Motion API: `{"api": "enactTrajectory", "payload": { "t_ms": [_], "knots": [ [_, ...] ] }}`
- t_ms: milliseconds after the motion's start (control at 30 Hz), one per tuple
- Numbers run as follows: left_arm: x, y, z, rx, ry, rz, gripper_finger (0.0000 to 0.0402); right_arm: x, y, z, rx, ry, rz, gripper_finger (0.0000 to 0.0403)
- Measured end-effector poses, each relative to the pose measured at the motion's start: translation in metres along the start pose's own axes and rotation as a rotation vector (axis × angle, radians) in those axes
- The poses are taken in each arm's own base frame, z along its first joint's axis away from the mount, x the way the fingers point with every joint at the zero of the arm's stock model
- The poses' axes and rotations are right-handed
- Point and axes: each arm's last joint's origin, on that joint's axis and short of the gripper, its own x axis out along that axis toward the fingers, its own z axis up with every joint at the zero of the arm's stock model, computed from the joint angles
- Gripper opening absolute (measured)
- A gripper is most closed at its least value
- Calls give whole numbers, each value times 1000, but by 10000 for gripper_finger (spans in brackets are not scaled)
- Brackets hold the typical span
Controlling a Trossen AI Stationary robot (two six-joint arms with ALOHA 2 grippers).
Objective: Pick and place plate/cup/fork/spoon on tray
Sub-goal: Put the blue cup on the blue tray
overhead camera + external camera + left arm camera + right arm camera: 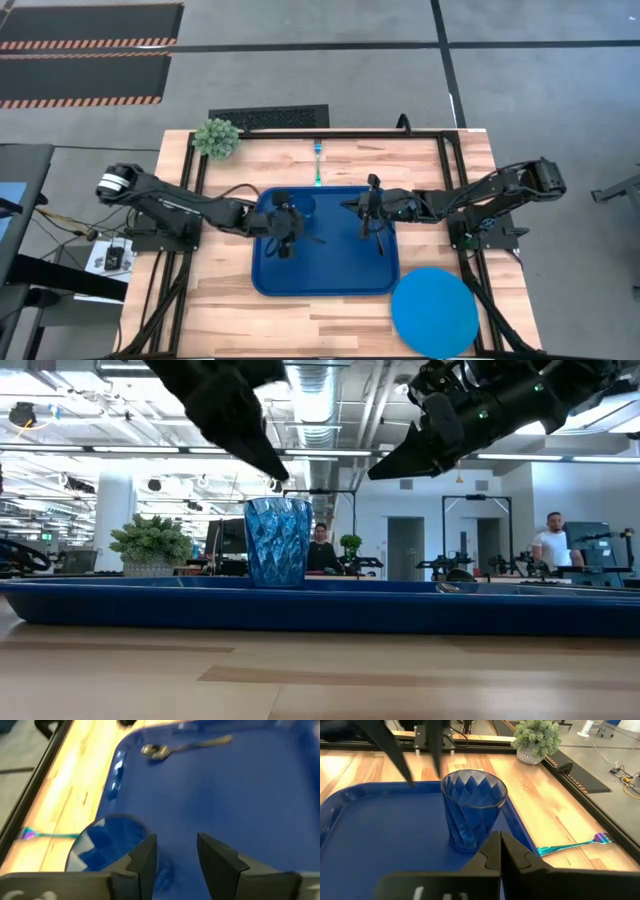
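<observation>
The dark-blue tray (330, 280) lies mid-table. The cup (303, 208) (472, 807) stands upright on the tray floor near its far left corner. My left gripper (175, 860) hovers open over the tray just beside the cup (107, 845), nothing between its fingers. My right gripper (500, 850) is shut and empty above the tray's right half, pointing toward the cup. The spoon (185, 747) lies flat on the tray floor. The fork (318, 165) (570, 845) lies on the wood beyond the tray's far rim. The bright-blue plate (434, 310) lies flat on the table at the near right.
A small potted plant (217, 137) stands at the table's far left corner. A black frame rail (330, 132) runs along the table's far edge. Bare wood shows left of the tray and along the near edge.
</observation>
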Motion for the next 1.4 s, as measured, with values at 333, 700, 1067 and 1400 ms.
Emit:
{"api": "enactTrajectory", "payload": {
  "t_ms": [333, 700, 1067, 1400],
  "knots": [
    [16, 11, -7, 20, 82, 18, 126, 0, 0, 0, 0, 0, 0, 19],
    [17, 16, -11, 91, 127, 12, 49, 0, 0, 0, 4, -3, 0, 20],
    [-12, 27, -20, -12, 226, 75, 3, 0, 0, 0, 3, -3, 0, 13],
    [-24, 50, -26, -194, 297, 57, 2, 0, 0, 0, 19, -4, 1, 15]
  ]
}}
